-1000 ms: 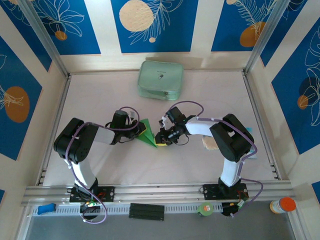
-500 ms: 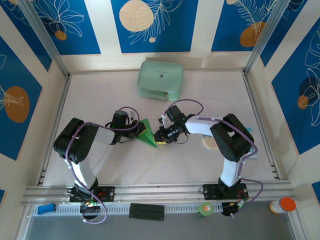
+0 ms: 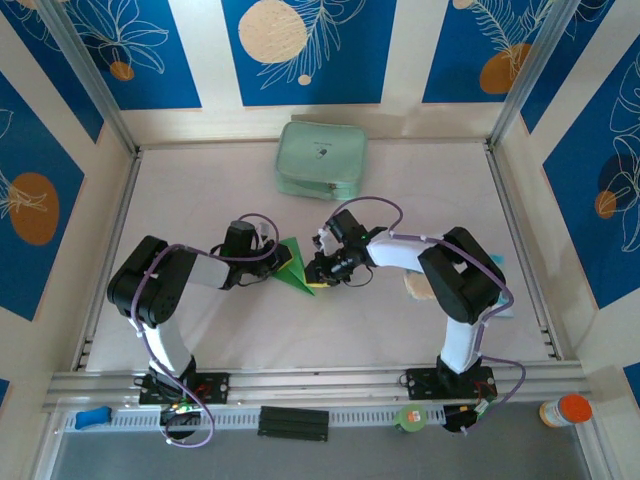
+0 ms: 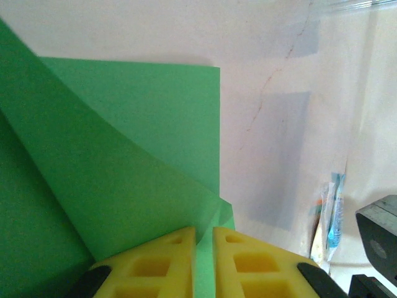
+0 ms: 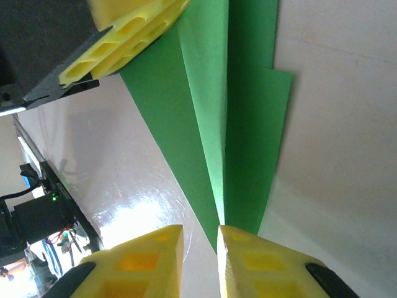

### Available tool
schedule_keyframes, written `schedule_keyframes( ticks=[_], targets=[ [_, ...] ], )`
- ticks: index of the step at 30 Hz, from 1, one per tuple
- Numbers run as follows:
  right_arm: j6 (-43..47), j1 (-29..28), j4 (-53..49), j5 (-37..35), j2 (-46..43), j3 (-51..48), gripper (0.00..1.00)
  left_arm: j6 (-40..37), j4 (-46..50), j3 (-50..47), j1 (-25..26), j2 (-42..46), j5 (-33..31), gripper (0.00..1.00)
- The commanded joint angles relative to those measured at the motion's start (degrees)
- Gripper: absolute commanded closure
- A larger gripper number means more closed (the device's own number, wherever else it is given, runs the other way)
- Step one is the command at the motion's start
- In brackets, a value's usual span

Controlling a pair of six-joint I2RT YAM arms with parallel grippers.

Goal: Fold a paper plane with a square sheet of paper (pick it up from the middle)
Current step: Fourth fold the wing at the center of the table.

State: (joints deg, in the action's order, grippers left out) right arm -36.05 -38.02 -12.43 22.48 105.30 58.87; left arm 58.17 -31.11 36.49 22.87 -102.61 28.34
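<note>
Table (image 3: pixel 200 190) bare around paper plane (image 3: pixel 295 270); my left fingers (image 4: pixel 189 243) are slightly apart at its edge, right fingers (image 5: pixel 173 241) near-closed at tip, grip unclear.

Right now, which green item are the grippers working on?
The bright green creased paper; the pale mint pouch lies apart, farther back, untouched.

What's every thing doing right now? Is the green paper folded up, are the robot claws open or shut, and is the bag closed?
green paper: partly folded, flaps layered over each other, not yet a finished plane.
left gripper: slightly open at the green paper.
right gripper: fingers nearly together at the paper's pointed end; cannot tell if it grips.
mint pouch: lying flat, looks closed.
</note>
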Motion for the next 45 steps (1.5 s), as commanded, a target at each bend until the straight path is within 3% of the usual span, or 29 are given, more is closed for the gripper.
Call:
schedule_keyframes(
  ticks=[1,22,45],
  targets=[
    [0.04,-0.39,-1.29,0.72,1.36,0.99,0.80,0.12,0.39,-1.22,-0.63,-0.84,0.43,0.84],
    [-0.55,0.05,0.67,-4.33,-2.54,-1.58,0.77,0.04,0.56,-1.31,-0.64,-0.40,0.47,0.83],
    [-1.04,-0.76,1.12,0.38,2.94,1.03,0.83,0.30,0.45,-1.44,-0.64,-0.15,0.46,0.83]
  ],
)
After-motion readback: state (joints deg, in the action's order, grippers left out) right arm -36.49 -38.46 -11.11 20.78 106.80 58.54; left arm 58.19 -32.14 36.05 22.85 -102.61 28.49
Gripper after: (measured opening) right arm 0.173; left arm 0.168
